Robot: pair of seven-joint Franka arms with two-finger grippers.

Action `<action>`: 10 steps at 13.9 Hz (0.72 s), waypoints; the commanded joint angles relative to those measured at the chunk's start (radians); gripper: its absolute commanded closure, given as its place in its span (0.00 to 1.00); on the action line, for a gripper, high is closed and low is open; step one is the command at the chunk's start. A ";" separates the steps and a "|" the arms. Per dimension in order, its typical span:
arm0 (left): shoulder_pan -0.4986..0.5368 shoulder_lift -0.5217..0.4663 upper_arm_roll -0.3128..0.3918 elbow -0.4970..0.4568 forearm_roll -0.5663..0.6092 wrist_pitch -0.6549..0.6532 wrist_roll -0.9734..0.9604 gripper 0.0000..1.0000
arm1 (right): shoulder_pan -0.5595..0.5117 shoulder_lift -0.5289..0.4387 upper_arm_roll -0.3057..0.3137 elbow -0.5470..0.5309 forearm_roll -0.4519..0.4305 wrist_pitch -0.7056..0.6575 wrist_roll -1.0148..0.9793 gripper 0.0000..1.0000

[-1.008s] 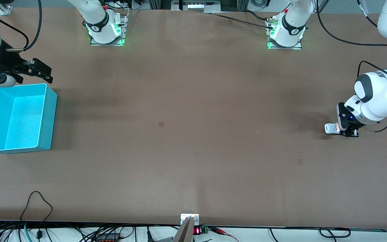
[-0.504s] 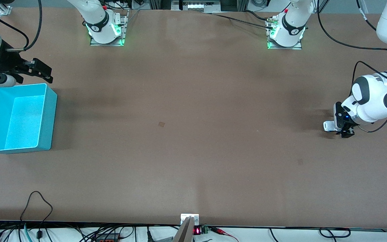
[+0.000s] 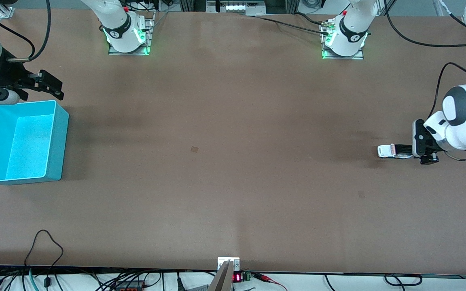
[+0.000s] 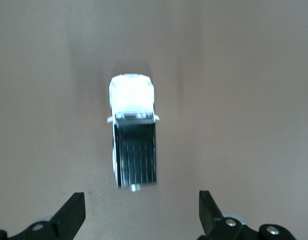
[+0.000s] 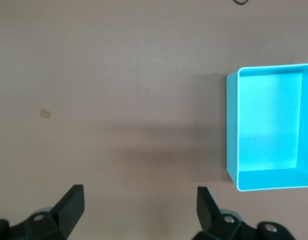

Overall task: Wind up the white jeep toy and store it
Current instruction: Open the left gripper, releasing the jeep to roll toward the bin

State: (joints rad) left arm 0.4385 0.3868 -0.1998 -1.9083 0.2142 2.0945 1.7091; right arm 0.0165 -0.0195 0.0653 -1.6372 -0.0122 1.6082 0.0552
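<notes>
Left gripper [image 3: 426, 153] is what we are watching first: its fingers are standing apart and empty, low over the counter [image 3: 233, 161] at the left arm's end. We are seeing the turquoise bin [image 3: 57, 141] sitting open at the right arm's end, with our right gripper [image 3: 49, 85] waiting spread apart high above the counter. We are finding the white jeep toy [image 3: 394, 151] on the counter just beside the left gripper, toward the bin, its long axis pointing straight away from the open fingers, black ribbed rear nearest them.

The brown bench [image 3: 233, 121] carries the white jeep toy [image 3: 394, 151] near the left arm's end and a turquoise bin [image 3: 57, 141] at the right arm's end.
</notes>
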 commanded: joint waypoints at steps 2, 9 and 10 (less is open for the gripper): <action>0.002 -0.020 -0.096 0.145 0.019 -0.259 -0.169 0.00 | 0.002 0.000 0.002 0.011 0.011 -0.016 0.014 0.00; -0.006 -0.017 -0.309 0.348 0.022 -0.556 -0.688 0.00 | 0.002 0.004 0.002 0.011 0.011 -0.034 0.014 0.00; -0.014 -0.017 -0.341 0.366 0.022 -0.585 -0.786 0.00 | 0.000 0.004 0.002 0.011 0.011 -0.034 0.015 0.00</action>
State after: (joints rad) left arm 0.4312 0.3590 -0.4862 -1.5932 0.2143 1.5750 1.0642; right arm 0.0166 -0.0193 0.0654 -1.6372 -0.0122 1.5922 0.0554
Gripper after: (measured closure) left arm 0.000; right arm 0.000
